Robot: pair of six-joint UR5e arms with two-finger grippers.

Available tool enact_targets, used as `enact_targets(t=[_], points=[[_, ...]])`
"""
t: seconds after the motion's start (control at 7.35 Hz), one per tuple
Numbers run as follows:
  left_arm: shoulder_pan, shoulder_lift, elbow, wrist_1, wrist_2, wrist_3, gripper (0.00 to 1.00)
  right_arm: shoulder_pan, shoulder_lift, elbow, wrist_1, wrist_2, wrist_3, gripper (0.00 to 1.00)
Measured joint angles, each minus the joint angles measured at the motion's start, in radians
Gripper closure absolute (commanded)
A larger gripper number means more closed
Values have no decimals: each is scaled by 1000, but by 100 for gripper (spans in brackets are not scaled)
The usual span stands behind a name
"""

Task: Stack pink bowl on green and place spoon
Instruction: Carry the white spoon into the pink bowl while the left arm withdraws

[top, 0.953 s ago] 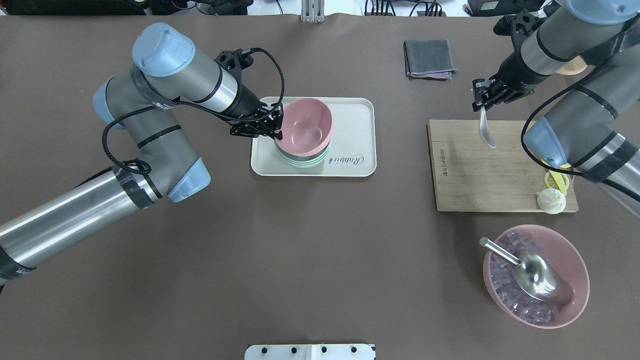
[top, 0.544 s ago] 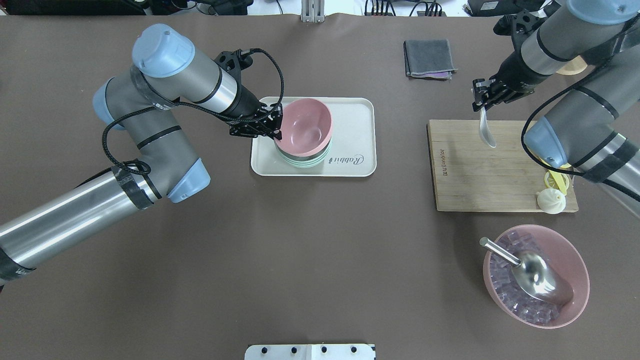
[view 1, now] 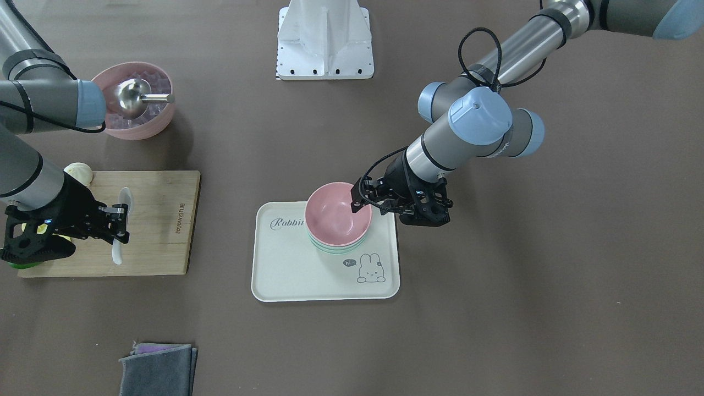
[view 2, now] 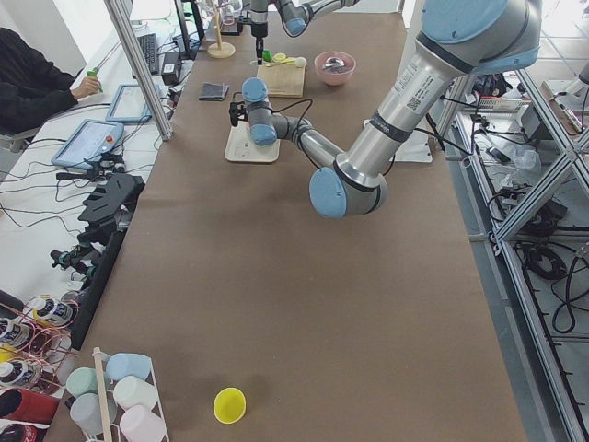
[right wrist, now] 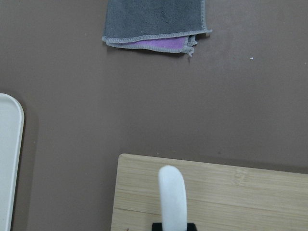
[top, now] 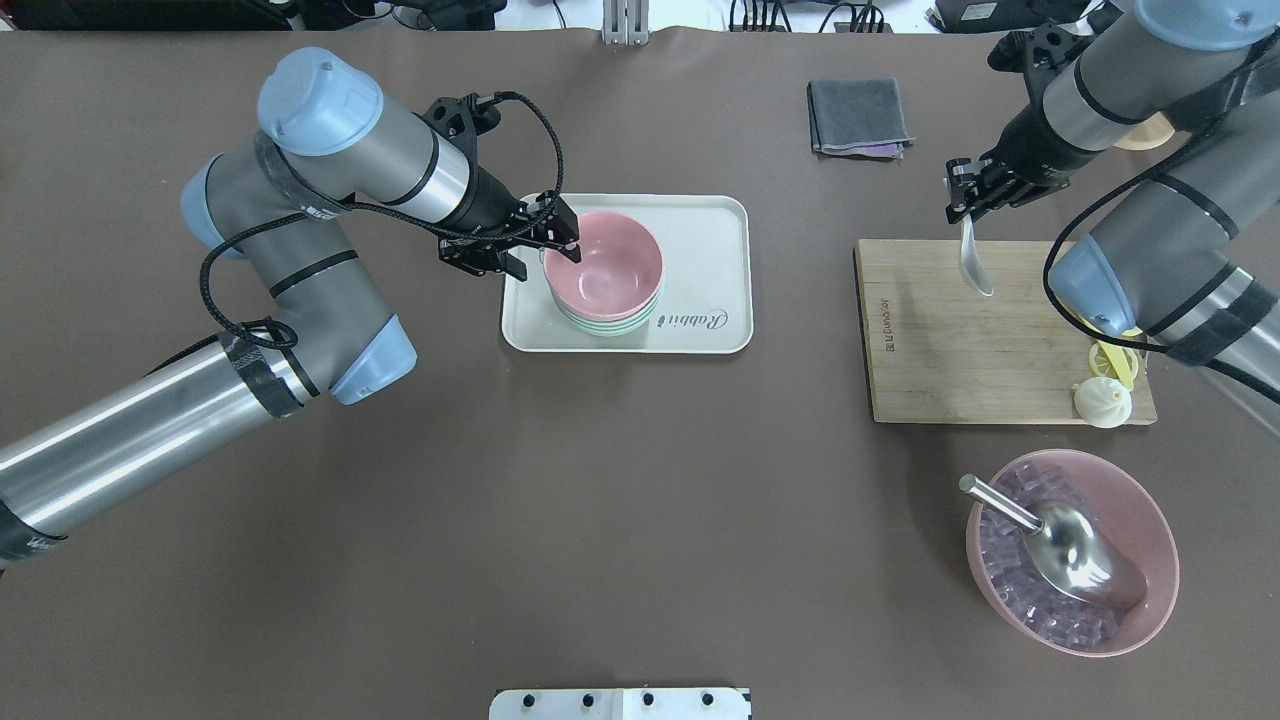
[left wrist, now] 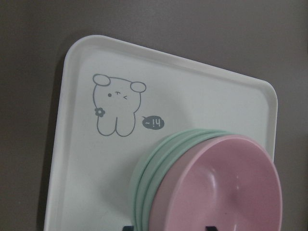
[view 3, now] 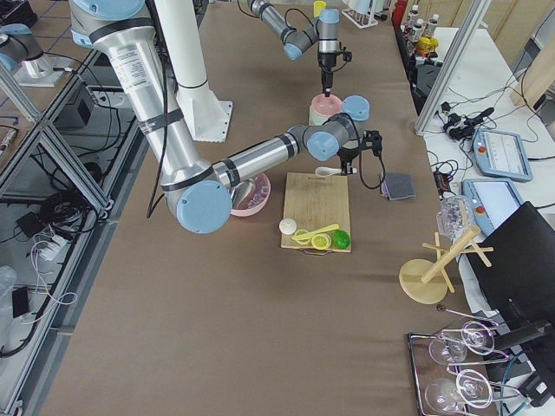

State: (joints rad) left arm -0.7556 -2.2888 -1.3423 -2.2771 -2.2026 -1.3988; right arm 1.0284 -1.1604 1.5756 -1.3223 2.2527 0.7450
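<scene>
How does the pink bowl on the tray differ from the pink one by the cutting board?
The tray bowl is empty; the other bowl holds clear cubes and a metal scoop. The tray bowl is nested on green bowls on the tray; the other bowl stands on the table. The tray bowl looks smaller and has the left gripper at its rim. Both are pink and upright.

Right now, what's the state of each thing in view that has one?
pink bowl: nested level in the green bowls
green bowls: stacked on the tray
left gripper: open, straddling the pink bowl's rim
spoon: held by its handle over the cutting board
right gripper: shut on the spoon
grey cloth: folded
metal scoop: resting in the ice-filled bowl
</scene>
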Motion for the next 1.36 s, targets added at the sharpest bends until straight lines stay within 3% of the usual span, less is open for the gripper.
enact_targets(t=[0.41,0.82,1.36], points=[[-95,48,-26,6,-28,5,2,5,94,30,2,31,166,100],[-276,253,-145,12,-71,222,2,-80,250,12,60,18,426,100],[-401,478,-236,2,-76,370,2,-265,349,-113,288,-257,660,100]])
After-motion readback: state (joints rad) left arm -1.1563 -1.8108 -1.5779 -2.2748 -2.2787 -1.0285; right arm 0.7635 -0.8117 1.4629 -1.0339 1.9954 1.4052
